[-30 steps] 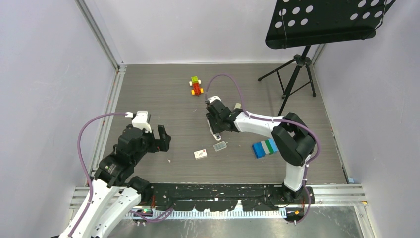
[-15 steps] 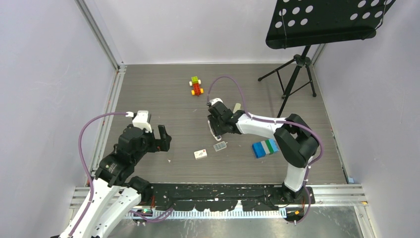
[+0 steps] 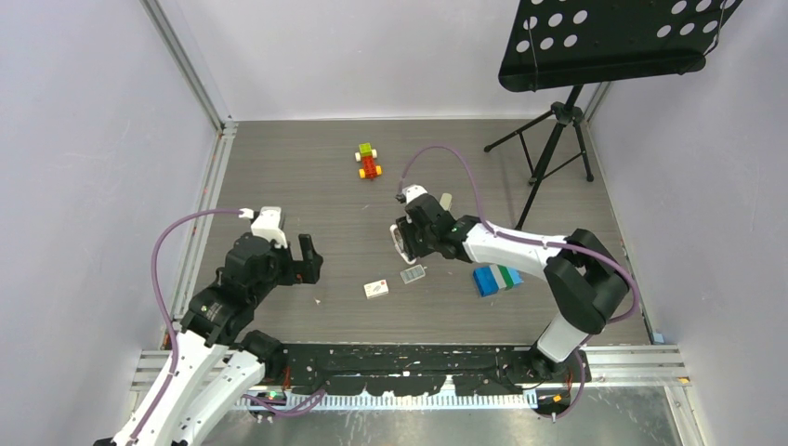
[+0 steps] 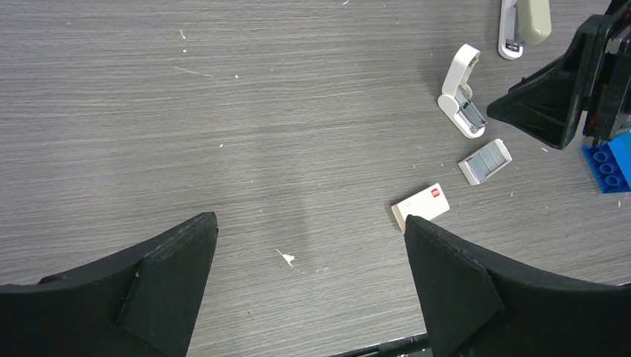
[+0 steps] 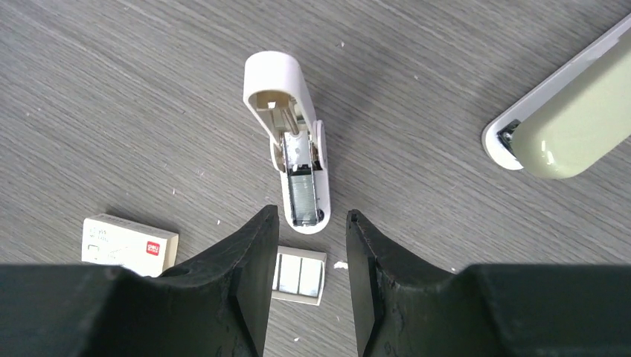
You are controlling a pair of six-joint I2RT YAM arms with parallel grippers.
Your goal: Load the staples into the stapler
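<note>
1. The worktop (image 3: 279, 177) is grey, with fine lines like wood. Small white crumbs are seen on it.
2. There is a slim bar with a smooth grey-beige top and a white base. It is laid flat on the far side, close by the right arm.
3. The staples (image 5: 299, 274) are shiny grey blocks. They are kept in a little white tray (image 4: 467, 169) that is laid flat on the worktop, close by the stapler.
4. A white carton (image 5: 130, 244) with a red mark is laid just left of the staples.
5. The stapler, short, white and round at one end, is laid open between the slim bar and the staples. A grey metal part is seen inside it.
6. The right hand (image 5: 311, 214) is held over the near end of the stapler. Its fingers are set a little apart, and nothing is clamped.
7. The left hand (image 4: 309, 222) is spread wide over bare worktop, well apart from everything, and nothing is held.
8. A blue, green and white box (image 3: 497, 278) is laid by the right arm. A toy (image 3: 369, 162) made of bright bricks is set farther back. A black music stand (image 3: 558, 139) is placed in the far right corner.
</note>
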